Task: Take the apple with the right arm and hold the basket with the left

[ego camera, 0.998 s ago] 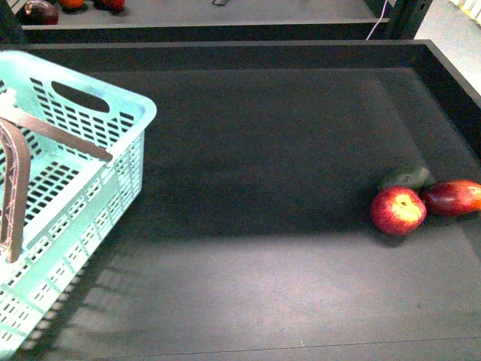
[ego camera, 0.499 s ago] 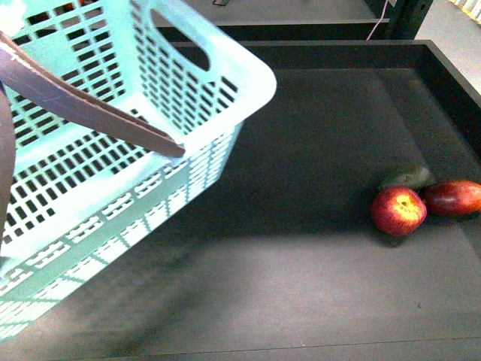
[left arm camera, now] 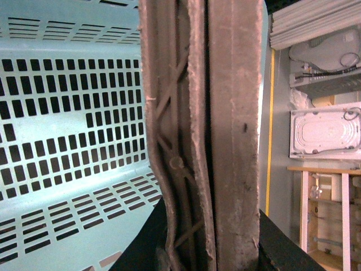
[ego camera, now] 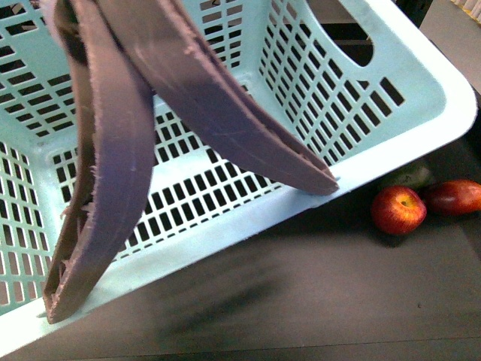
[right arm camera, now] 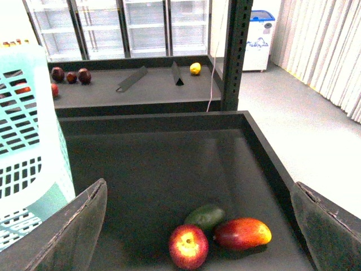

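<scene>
The pale turquoise basket [ego camera: 391, 113] hangs lifted off the black tray and fills most of the front view, its two brown swing handles [ego camera: 113, 158] raised together. In the left wrist view my left gripper [left arm camera: 206, 248] is shut on those handles [left arm camera: 231, 141], with the basket's slotted wall [left arm camera: 67, 113] beside them. The red and yellow apple [ego camera: 398, 210] lies on the tray at the right, below the basket's corner. My right gripper [right arm camera: 197, 226] is open above the apple [right arm camera: 188, 246], its fingers [right arm camera: 73, 237] wide apart and clear of it. The basket [right arm camera: 25, 141] shows at that view's side.
An oblong dark red fruit [ego camera: 455, 197] and a green avocado [ego camera: 406, 177] touch the apple on its far right side. The tray's raised wall [right arm camera: 265, 158] runs close beside them. A farther shelf [right arm camera: 146, 90] holds dark fruits and a yellow one.
The basket has risen and swung right toward the camera, from the tray's left side to filling the front view. The apple and its neighbours have not moved.
</scene>
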You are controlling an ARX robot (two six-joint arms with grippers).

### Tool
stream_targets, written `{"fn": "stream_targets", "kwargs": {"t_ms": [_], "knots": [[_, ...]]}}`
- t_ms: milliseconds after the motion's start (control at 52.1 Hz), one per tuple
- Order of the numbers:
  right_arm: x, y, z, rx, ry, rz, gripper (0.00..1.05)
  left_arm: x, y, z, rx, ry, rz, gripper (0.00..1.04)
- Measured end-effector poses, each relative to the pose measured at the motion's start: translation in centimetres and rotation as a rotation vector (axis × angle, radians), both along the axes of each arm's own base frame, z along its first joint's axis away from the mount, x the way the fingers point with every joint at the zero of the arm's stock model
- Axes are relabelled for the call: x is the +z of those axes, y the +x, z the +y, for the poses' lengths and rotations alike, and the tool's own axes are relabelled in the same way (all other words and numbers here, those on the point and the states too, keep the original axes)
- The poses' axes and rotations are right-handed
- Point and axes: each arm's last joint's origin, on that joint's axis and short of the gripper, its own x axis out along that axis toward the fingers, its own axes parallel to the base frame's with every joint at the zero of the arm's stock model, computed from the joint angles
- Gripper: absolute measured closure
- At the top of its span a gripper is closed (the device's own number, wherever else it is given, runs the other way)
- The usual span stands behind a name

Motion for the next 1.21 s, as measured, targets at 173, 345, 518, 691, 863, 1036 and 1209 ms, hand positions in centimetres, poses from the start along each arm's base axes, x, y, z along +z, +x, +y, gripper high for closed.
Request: {"fn": "stream_targets", "kwargs": {"t_ms": [173, 345, 518, 691, 863, 1036, 1209], "knots": [[0.0, 0.0, 0.0, 0.0, 0.0, 0.0, 0.09, 0.3, 0.2, -0.9, -0.029, 0.001, -0.047, 0.86], [0.0, 0.0, 0.0, 0.0, 0.0, 0.0, 0.09, 0.2, 0.3, -0.9, -0.028, 0.012, -0.05, 0.86], [0.0, 0.0, 0.0, 0.0, 0.0, 0.0, 0.09, 0.2, 0.3, -0.9, -0.023, 0.017, -0.053, 0.86], [-0.1, 0.1, 0.0, -0.13, 0.09, 0.261, 0.09, 0.2, 0.3, -0.9, -0.029, 0.014, -0.052, 0.86], [-1.6, 0.9, -0.6, -0.292, 0.19, 0.657, 0.09, 0.2, 0.3, -1.0, -0.032, 0.017, -0.055, 0.86], [-2.3, 3.2, -1.6, -0.32, 0.196, 0.676, 0.09, 0.2, 0.3, -1.0, -0.031, 0.019, -0.055, 0.86], [-4.1, 6.2, -2.4, -0.288, 0.15, 0.734, 0.09, 0.2, 0.3, -1.0, -0.031, 0.019, -0.054, 0.86]]}}
